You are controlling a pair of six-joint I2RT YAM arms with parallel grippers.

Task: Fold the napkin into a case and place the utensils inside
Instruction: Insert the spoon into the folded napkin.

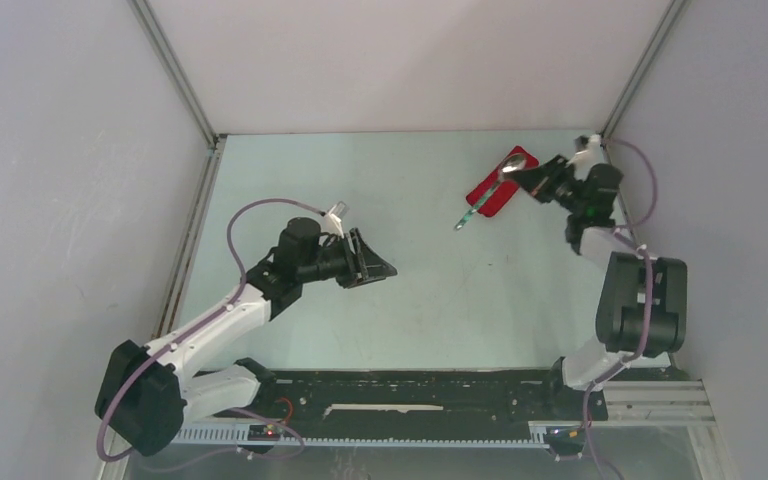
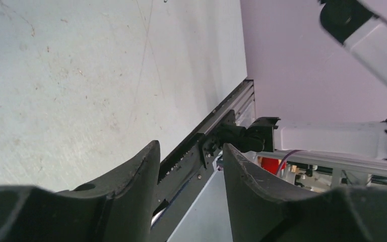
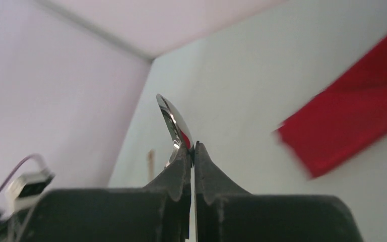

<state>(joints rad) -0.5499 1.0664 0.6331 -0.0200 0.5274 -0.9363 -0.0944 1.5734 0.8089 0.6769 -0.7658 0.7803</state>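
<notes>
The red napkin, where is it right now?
In the top view, the red napkin lies folded near the table's far right corner, beneath the spoon that the right gripper holds.

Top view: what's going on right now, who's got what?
The right gripper is shut on the spoon, pinching it near its shiny bowl, with the teal handle pointing toward the middle of the table. It holds the spoon at the folded red napkin in the far right corner. The spoon does not look tucked inside. The left gripper is open and empty over bare table.

table [image 1: 410, 180] centre open; right wall [image 1: 720, 120] crowds the napkin [image 1: 480, 197].
</notes>
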